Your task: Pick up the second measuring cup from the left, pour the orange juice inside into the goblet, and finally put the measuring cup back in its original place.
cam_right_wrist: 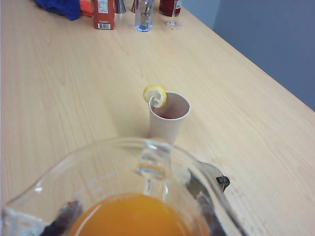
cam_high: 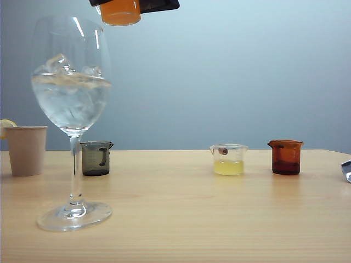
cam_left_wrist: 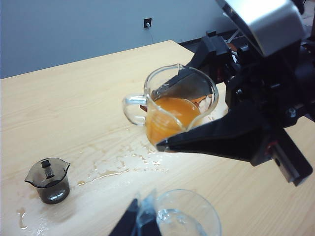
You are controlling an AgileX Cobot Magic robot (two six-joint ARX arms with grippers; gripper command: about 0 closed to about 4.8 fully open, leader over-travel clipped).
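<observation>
Overhead, right pincer (cam_left_wrist: 184, 118) grips measuring cup (cam_high: 120, 12) above goblet (cam_high: 71, 82), paper cup (cam_high: 26, 149) nearby.

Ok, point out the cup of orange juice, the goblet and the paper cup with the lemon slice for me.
measuring cup (cam_left_wrist: 162, 115), left wrist view, on its clear front wall over the juice.
goblet (cam_high: 71, 82), exterior view, on the middle of its bowl.
paper cup (cam_right_wrist: 167, 129), right wrist view, on its beige side wall below the rim.
</observation>
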